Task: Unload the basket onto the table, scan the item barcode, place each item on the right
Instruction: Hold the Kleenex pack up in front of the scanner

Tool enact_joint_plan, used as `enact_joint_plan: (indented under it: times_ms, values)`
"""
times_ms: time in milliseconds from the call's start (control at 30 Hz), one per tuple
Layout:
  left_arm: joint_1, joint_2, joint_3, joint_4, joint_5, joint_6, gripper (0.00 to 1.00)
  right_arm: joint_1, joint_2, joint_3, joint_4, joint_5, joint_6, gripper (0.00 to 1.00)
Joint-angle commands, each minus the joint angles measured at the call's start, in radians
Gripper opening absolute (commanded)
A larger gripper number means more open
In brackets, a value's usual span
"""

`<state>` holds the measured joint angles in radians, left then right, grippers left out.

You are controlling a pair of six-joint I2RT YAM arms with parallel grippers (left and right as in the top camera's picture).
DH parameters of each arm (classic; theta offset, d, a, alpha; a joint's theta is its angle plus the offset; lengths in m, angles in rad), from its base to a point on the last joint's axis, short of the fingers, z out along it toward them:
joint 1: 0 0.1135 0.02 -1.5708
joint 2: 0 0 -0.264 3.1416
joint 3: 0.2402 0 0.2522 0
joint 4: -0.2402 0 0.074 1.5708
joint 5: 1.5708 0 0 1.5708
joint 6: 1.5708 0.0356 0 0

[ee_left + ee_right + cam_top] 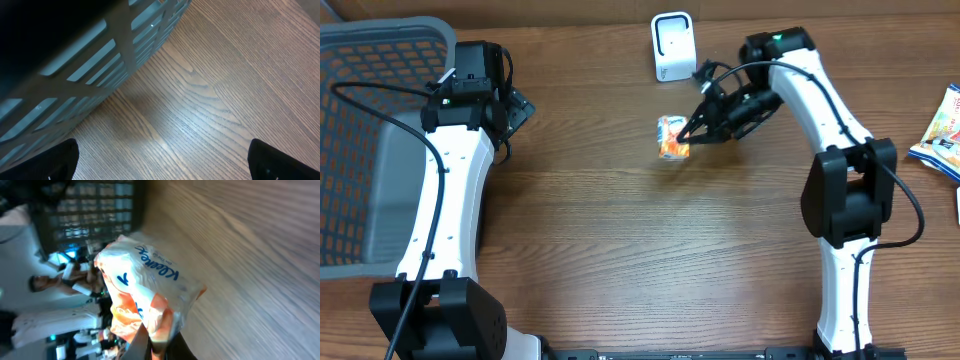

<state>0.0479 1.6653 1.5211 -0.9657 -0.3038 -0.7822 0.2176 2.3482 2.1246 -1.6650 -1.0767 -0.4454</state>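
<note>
The table [620,250] is brown wood-grain, smooth, with a soft sheen where the light falls. The basket [380,40] is grey moulded plastic, matt, in an open lattice. The tissue pack [145,285] is wrapped in thin glossy film, crinkled and printed. The scanner [672,47] has a smooth white plastic shell; the right arm [820,90] has white plastic covers too, with matt black joints.

Overhead: fixed high above the wooden table [620,250], facing straight down. A far view, with both arms whole in frame and their bases at the lower edge.

Left wrist: sits behind the left claw [167,162], facing down and forward, close to the wood. The basket [100,55] wall is just ahead of the claw. Shares that wall and the wood beside it with overhead.

Right wrist: sits behind the right claw [157,346], rolled sideways and very near. The Kleenex pack [145,285] at the fingertips fills the centre, with blurred basket mesh far beyond it. Shares the pack with overhead.
</note>
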Motion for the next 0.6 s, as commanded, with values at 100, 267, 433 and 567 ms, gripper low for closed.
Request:
enact_joint_plan:
  times_ms: [100, 267, 433, 567]
  values:
    - [0.009, -0.007, 0.021, -0.005, -0.036, -0.007, 1.00, -0.016, -0.001, 0.020, -0.030, -0.141, -0.228, 0.04]
    - [0.009, -0.007, 0.021, -0.005, -0.036, -0.007, 1.00, -0.042, -0.001, 0.020, -0.024, -0.178, -0.323, 0.03]
    - [0.009, -0.007, 0.021, -0.005, -0.035, -0.007, 1.00, -0.148, -0.001, 0.020, 0.004, -0.345, -0.345, 0.03]
    - [0.009, -0.007, 0.021, -0.005, -0.035, -0.007, 1.00, -0.208, -0.001, 0.020, 0.006, -0.400, -0.344, 0.03]
